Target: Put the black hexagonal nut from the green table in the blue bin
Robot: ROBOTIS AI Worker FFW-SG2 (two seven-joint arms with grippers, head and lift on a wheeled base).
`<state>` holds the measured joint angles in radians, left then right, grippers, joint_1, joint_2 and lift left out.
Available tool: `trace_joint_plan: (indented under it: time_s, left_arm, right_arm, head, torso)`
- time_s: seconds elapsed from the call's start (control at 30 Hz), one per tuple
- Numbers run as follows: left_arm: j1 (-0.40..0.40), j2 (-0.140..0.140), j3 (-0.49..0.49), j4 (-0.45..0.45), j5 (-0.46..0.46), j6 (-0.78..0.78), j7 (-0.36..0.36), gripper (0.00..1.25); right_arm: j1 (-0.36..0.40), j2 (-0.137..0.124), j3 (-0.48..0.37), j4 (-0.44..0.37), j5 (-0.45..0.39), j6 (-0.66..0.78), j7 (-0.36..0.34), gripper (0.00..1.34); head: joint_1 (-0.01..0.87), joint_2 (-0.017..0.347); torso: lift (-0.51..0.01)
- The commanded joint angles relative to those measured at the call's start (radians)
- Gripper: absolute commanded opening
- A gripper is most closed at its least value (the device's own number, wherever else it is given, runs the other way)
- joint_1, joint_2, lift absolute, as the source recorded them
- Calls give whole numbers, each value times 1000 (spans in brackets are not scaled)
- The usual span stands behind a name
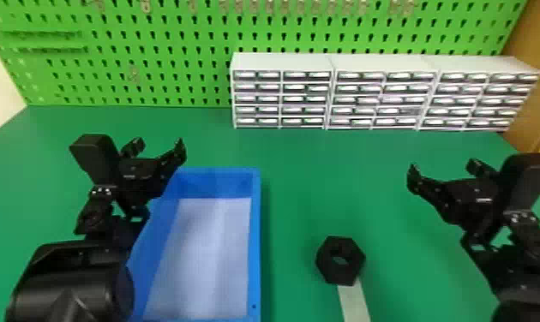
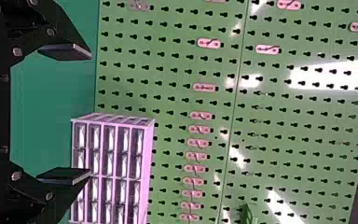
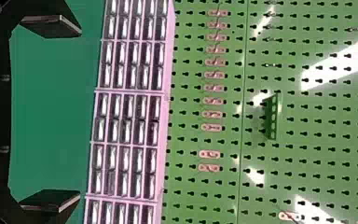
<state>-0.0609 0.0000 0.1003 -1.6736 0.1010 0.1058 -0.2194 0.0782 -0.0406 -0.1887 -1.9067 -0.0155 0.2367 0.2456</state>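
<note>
A: Head view first. Where is the nut?

B: Black hexagonal nut [image 1: 341, 276] flat on the green surface [image 1: 299, 192], to the right of the blue bin [image 1: 255, 240] and apart from it. A pale strip [image 1: 354, 304] runs from the nut's near side to the bottom edge. Whether the nut overlaps it, cannot tell.

A: Arms?

B: Left pincer [image 1: 158, 145] by the bin's far left corner; right pincer [image 1: 444, 167] beyond the nut and to its right. Both appear raised, though depth is hard to judge from this angle.

A: Step in hand?

B: My reading: the approach, with the pick to follow. Nut ungripped, bin holding only a pale liner [image 1: 209, 252].

A: Left wrist view?

B: Pincer wide, nothing between the fingers. Small drawers [image 2: 112, 163] and the pegboard [image 2: 177, 70] lie beyond.

A: Right wrist view?

B: Also wide and bare between the fingers, likewise facing the drawers and pegboard.

A: Next move, then?

B: Judgement: right pincer looks better placed, the bin lying between the left one and the nut. It should come in toward the nut, tip down, straddle two opposite flats and close squarely. Then lift above the bin's wall before crossing left.
</note>
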Motion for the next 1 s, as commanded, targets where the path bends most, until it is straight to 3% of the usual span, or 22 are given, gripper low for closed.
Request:
trace_joint_plan:
  time_s: [0.0, 0.17, 0.37, 0.63, 0.97]
  left_arm:
    - [3, -3, 1, 0, 0, 0, 0, 877]
    - [4, -3, 3, 0, 0, 0, 0, 877]
    - [4, -3, -1, 0, -1, 0, 0, 877]
    - [7, -3, 3, 0, -3, 0, 0, 877]
    - [6, -3, -1, 0, -6, 0, 0, 877]
  right_arm:
    - [-2, 1, 0, 0, -6, 12, 0, 1252]
    - [-23, -4, 9, 0, -15, 43, 0, 1252]
    - [-75, -42, 38, 0, -38, 128, 0, 1250]
    - [-140, -44, 34, 0, -106, 345, 1, 1250]
    - [-225, -51, 66, 0, -124, 547, 0, 1252]
  head:
    - [686, 51]
    - [686, 51]
    - [686, 51]
    - [686, 51]
    - [686, 51]
  torso:
    - [-97]
    - [-97]
    - [-97]
    - [-97]
    - [-97]
